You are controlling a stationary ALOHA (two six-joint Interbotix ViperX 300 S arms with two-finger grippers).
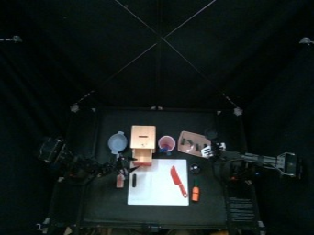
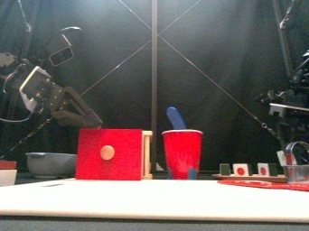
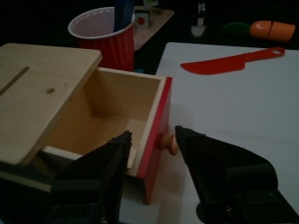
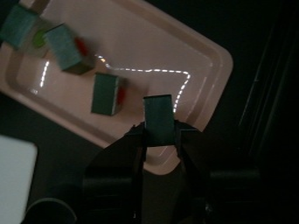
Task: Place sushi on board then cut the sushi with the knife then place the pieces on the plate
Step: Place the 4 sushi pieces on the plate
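Observation:
The pink tray holds several dark green sushi pieces. My right gripper hangs over its rim, shut on one more sushi piece. In the top view the right gripper is at the tray. A red toy knife lies on the white board. My left gripper is open, its jaws on either side of the knob of the red drawer front. The drawer stands pulled out of the wooden box and looks empty.
A red cup with a blue knife stands right of the box. The blue-grey bowl is left of the box. An orange toy lies at the board's right edge. A metal cutter sits far right.

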